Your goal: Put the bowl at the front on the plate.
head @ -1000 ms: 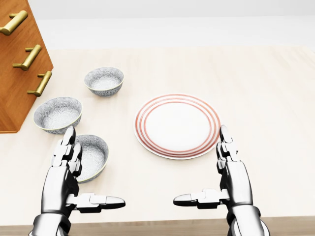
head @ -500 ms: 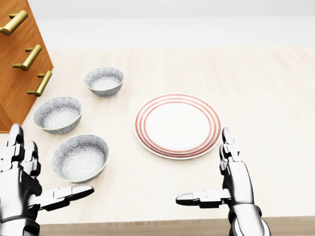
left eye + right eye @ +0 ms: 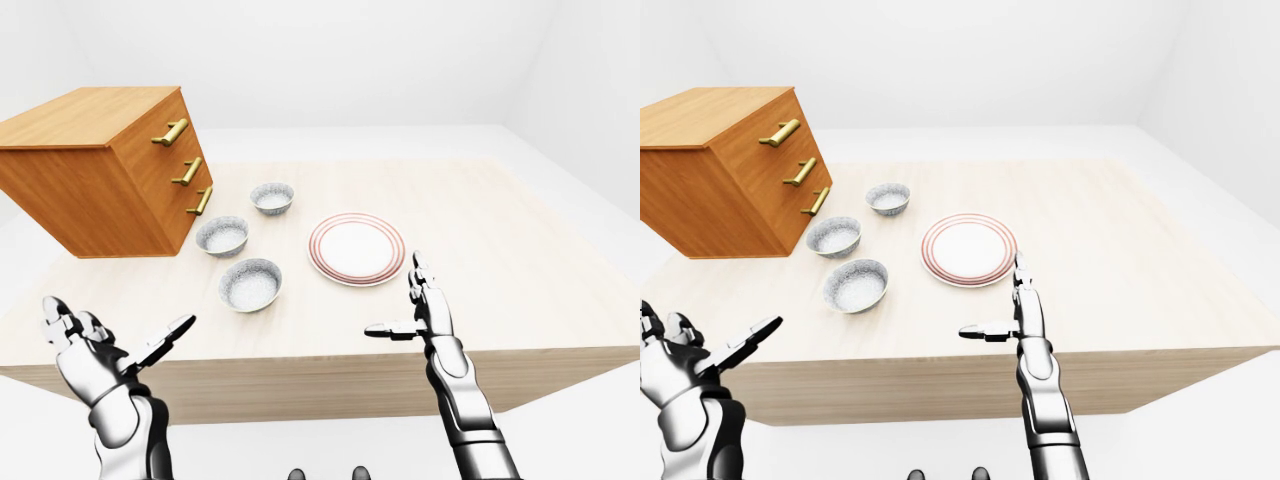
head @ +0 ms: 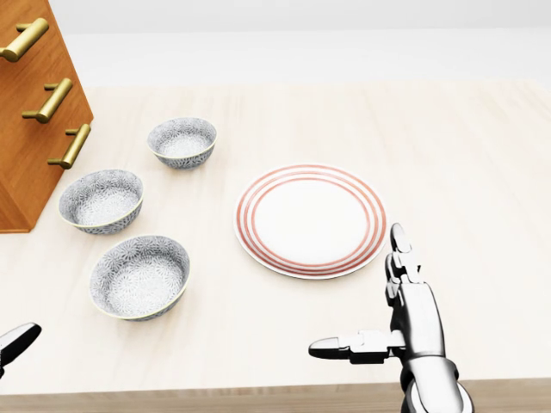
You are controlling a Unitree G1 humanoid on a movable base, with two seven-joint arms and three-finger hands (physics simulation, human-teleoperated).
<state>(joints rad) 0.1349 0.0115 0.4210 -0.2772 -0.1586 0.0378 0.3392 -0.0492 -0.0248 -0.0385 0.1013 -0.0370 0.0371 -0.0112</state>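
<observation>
The left hand [image 3: 90, 362] has swung out leftward from beside the nearest bowl [image 4: 139, 277] and now hangs over the table's near edge, left of that bowl, fingers spread and empty. The right hand [image 4: 417, 325] has held its place over the near edge just below the plate, likewise spread and empty. The pale wooden table [image 4: 482, 172] carries a drawer chest [image 3: 100, 180] at its left edge and the red-ringed plate [image 4: 250, 219] mid-table. A middle bowl [image 4: 101, 200] and a far bowl [image 4: 182, 142] line up left of the plate. The nearest bowl, judged the task's, sits upright, apart from the plate. The left hand should likely return, cup its rim, lift clear and set it centred. No writing or brand shows.
</observation>
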